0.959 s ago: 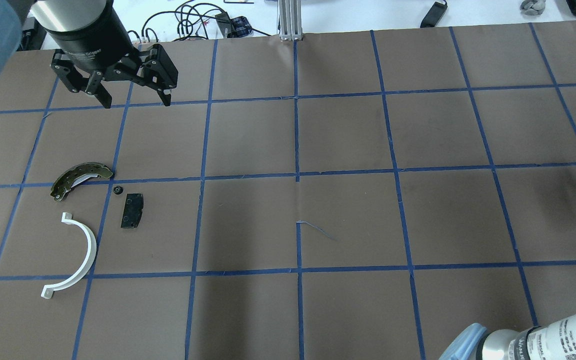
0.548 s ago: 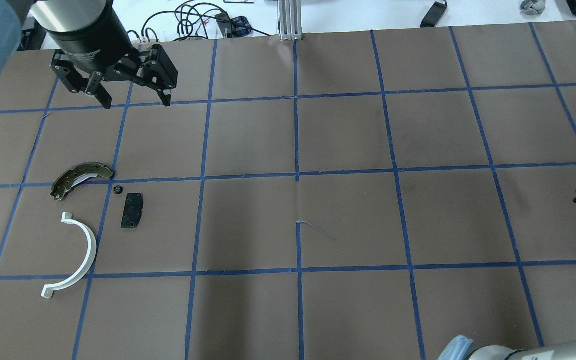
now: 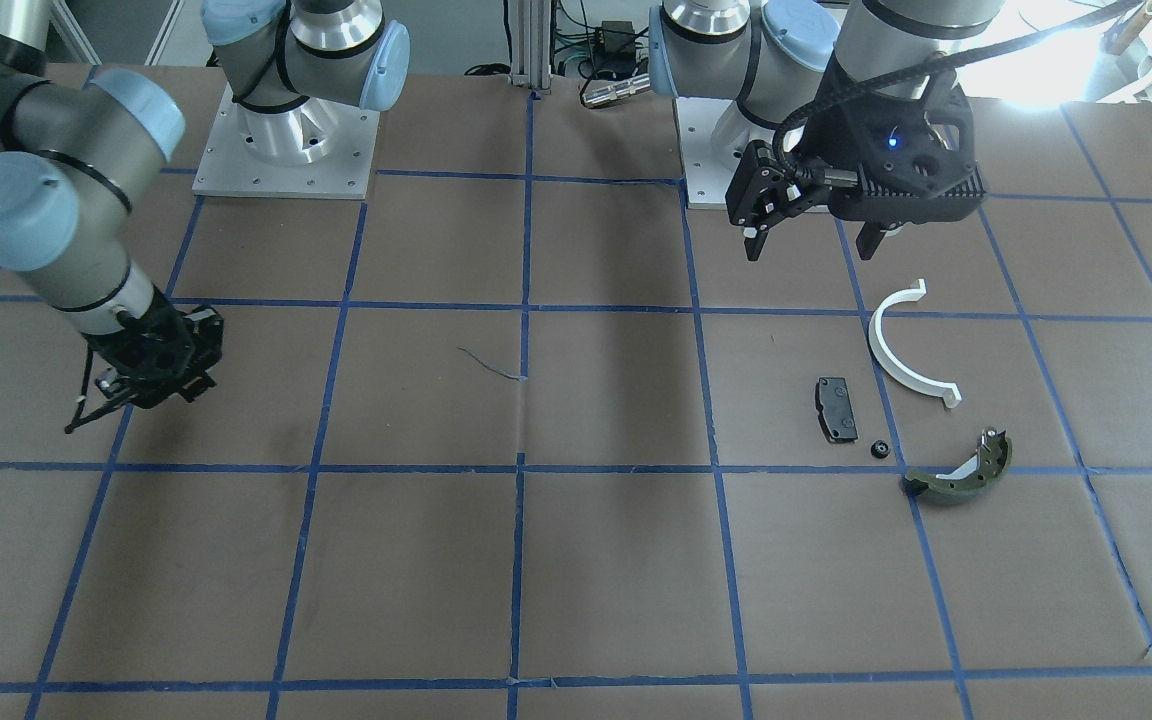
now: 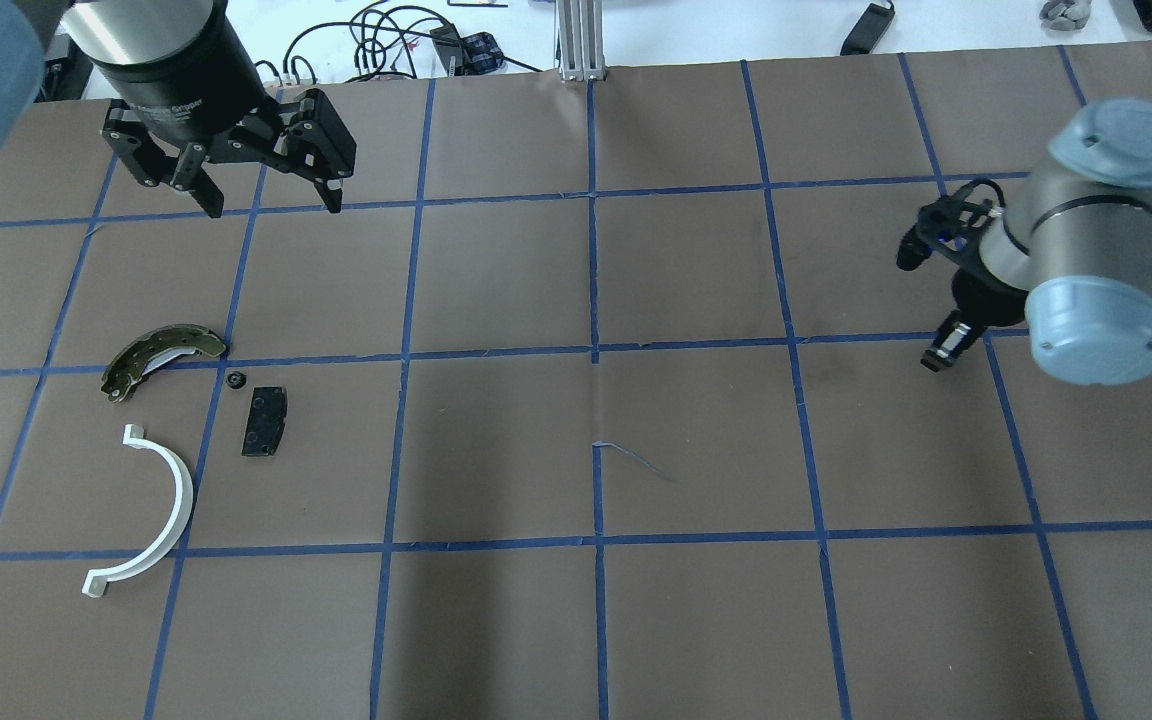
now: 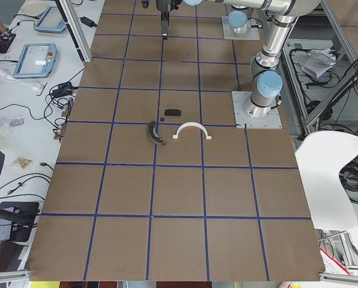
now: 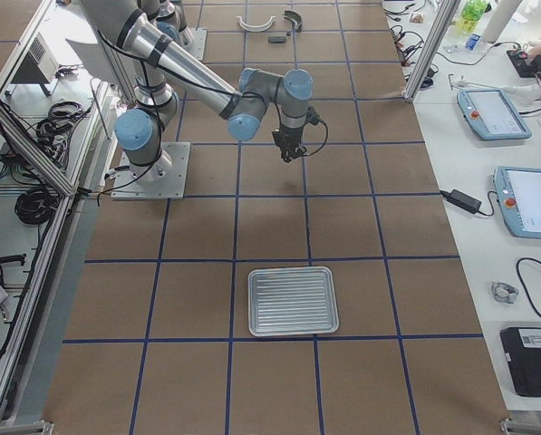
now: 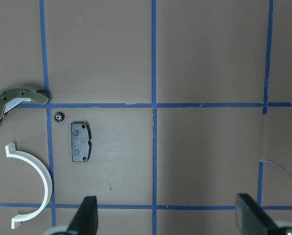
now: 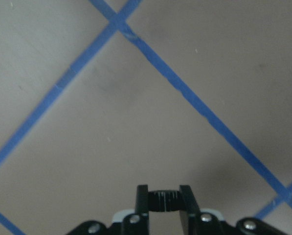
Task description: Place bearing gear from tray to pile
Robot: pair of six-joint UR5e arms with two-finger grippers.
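Right hand: the right hand (image 8: 164, 195) is clenching the bearing gear (image 8: 164, 201) between its two fingertips, with the gear's teeth showing.
Table: the brown table (image 8: 136, 98), crossed by blue tape lines, is lying just under that hand.
Tray: the ribbed metal tray (image 6: 293, 301) is sitting behind the right arm, well apart from it.
Step in hand: this looks like the gear being carried across to the pile.
Pile: the pile (image 4: 265, 421) is lying far off on the robot's left. It holds a black brake pad (image 7: 80, 142), a small black toothed gear (image 7: 58, 116) just beside the pad, an olive brake shoe (image 7: 13, 100) and a white half-ring (image 7: 38, 186).
Left hand: the left hand (image 4: 273, 207) is hanging released, jaws wide, beyond the pile.
Doing it well: the grip probably needs holding firm all the way across. The gear is best lowered almost onto the table beside the pad, laid flat, before letting go, since a round gear is likely to roll. The path should be staying clear of the left hand.
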